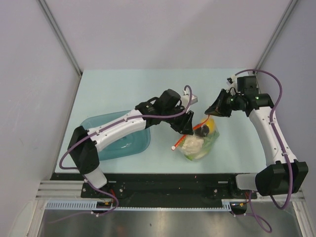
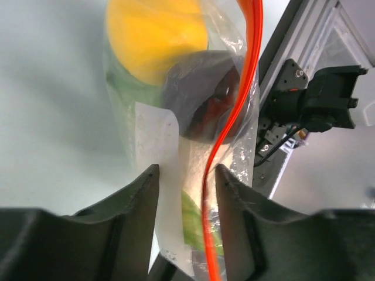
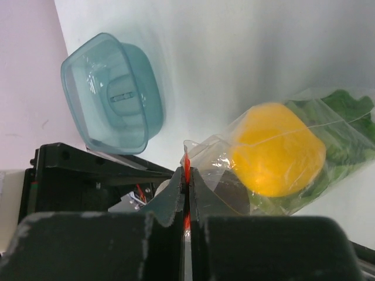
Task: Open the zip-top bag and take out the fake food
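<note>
The zip-top bag (image 1: pixel 200 144) is held up over the table, right of the tray, holding a white cauliflower (image 1: pixel 191 144), green lettuce (image 1: pixel 212 139), a yellow fruit (image 1: pixel 210 123) and a dark piece (image 1: pixel 201 131). My right gripper (image 3: pixel 187 174) is shut on the bag's red zip strip (image 3: pixel 187 164) at its far end, also shown in the top view (image 1: pixel 212 112). My left gripper (image 2: pixel 186 174) is open, its jaws on either side of the bag's edge and red strip (image 2: pixel 234 117). The yellow fruit (image 2: pixel 155 35) and dark piece (image 2: pixel 202 88) lie just beyond it.
A teal plastic tray (image 1: pixel 140 147) stands left of the bag, partly under my left arm; it shows in the right wrist view (image 3: pixel 111 93). The black rail and table front edge (image 1: pixel 197 177) run close below the bag.
</note>
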`<state>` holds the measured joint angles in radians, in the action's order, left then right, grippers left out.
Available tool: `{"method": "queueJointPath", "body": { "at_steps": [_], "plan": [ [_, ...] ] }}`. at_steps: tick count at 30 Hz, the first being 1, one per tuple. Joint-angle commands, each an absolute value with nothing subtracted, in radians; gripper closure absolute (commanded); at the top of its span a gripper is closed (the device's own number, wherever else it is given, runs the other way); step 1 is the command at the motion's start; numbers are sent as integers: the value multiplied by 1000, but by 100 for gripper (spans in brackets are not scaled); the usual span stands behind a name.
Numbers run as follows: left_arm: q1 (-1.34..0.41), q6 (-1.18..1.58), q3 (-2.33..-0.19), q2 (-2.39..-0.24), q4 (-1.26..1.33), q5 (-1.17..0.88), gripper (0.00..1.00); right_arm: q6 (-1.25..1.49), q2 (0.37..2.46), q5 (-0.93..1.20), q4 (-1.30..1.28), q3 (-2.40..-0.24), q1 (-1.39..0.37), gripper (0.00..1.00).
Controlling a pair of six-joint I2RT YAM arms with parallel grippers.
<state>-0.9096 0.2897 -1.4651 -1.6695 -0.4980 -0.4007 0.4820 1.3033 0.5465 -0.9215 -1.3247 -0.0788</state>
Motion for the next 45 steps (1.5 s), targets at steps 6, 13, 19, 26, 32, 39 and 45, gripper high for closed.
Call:
{"method": "queueJointPath", "body": {
  "at_steps": [6,13,19,26,32,39,45],
  "plan": [
    [-910,452,-1526,-1686,-499,-534,100,397,1342,523,-936,-1425,-144,100],
    [-881,648,-1496,-1609,-431,-529,100,335,1347,424,-980,-1443,-144,56],
    [-861,837,-1418,-1528,-347,-488,100,304,1218,279,-994,-1305,-140,4],
    [-851,977,-1328,-1476,-247,-437,100,344,875,295,-896,-1079,-169,0],
    [-850,1106,-1289,-1445,-150,-411,100,380,735,265,-894,-1005,-259,0],
    [-850,1333,-1220,-1404,-3,-321,100,434,654,258,-861,-967,-406,0],
    [-851,1445,-1204,-1376,40,-195,100,420,562,235,-749,-930,-560,2]
  ]
}}
